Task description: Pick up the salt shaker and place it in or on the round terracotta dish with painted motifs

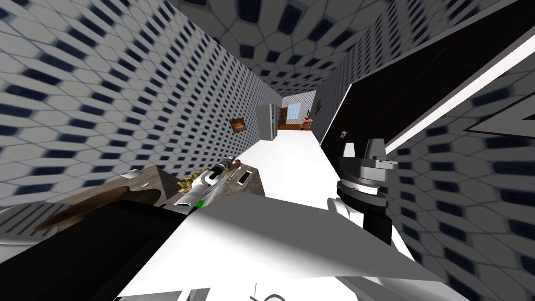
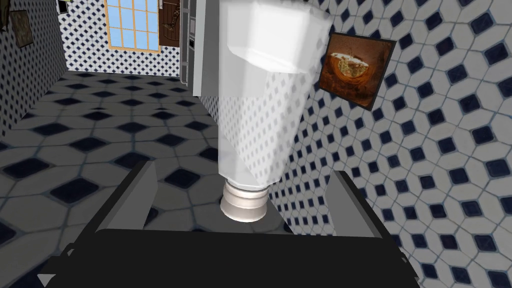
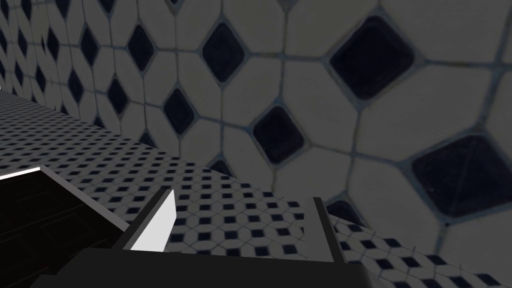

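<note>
White salt shaker (image 2: 257,115) btwn L jaws, spread, not touching; R jaws spread.

1. The left arm (image 1: 201,185) is observed extended at centre-left of the head view.
2. The left gripper (image 2: 245,172) is found with fingers spread apart.
3. The right gripper (image 1: 362,147) is noted raised at centre-right, with fingers (image 3: 157,225) likewise spread.

— What hangs by the grey refrigerator (image 2: 205,50)?
— A framed orange-brown picture (image 2: 356,70), on the diamond-tiled wall (image 2: 450,125) just beside it.
— And past the refrigerator?
— A blue-paned window (image 2: 132,24) on the far wall, with a brown door (image 2: 170,22) between the two.
</note>
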Available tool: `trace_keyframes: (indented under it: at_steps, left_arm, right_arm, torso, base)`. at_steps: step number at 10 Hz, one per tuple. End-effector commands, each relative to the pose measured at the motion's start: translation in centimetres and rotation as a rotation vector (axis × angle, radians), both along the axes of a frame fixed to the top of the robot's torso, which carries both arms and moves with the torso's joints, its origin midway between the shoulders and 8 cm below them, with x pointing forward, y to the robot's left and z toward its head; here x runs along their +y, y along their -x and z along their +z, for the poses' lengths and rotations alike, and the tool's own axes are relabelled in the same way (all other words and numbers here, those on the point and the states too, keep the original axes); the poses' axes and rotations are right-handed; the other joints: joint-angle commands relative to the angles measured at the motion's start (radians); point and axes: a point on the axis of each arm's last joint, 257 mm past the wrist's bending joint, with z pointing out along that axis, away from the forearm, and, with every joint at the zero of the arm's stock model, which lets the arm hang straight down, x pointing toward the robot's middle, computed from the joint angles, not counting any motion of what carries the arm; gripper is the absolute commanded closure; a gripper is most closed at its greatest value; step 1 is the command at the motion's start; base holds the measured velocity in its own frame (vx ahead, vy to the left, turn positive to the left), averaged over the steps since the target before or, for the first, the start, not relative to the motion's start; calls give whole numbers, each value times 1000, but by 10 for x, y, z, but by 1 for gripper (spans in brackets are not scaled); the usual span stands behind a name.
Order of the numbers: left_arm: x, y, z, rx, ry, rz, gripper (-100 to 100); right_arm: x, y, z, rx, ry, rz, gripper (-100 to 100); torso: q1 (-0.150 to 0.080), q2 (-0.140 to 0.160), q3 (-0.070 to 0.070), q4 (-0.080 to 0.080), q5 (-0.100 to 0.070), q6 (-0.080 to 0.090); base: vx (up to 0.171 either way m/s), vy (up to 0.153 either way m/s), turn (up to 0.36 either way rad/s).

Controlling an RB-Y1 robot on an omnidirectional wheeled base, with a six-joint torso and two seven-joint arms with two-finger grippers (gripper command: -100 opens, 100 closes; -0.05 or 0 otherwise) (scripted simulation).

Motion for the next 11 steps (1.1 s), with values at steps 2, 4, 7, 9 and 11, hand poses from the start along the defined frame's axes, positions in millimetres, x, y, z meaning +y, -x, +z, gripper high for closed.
trace_keyframes:
  at_steps: [2, 4, 7, 9, 11]
  left_arm:
    - [15, -4, 12, 0, -2, 26, -100]
    - [37, -8, 31, -3, -5, 68, -100]
    - [58, -12, 53, -10, -7, 111, -100]
    - [73, -14, 68, -17, -9, 140, -100]
    - [68, -15, 64, -16, -8, 133, 0]
  right_arm:
    - [0, 0, 0, 0, 0, 0, 0]
    - [0, 0, 0, 0, 0, 0, 0]
    - [0, 0, 0, 0, 0, 0, 0]
    - [0, 0, 0, 0, 0, 0, 0]
    - [0, 0, 0, 0, 0, 0, 0]
  torso:
    - [0, 0, 0, 0, 0, 0]
    - [0, 7, 4, 2, 0, 0]
    - [0, 10, 6, 2, 0, 0]
    - [-1, 7, 4, 2, 0, 0]
    - [0, 4, 2, 1, 0, -1]
  base:
    - [-39, -7, -96]
    - [-160, 6, -244]
    - [-139, -9, -164]
    - [-96, -20, -160]
    - [-23, -4, -10]
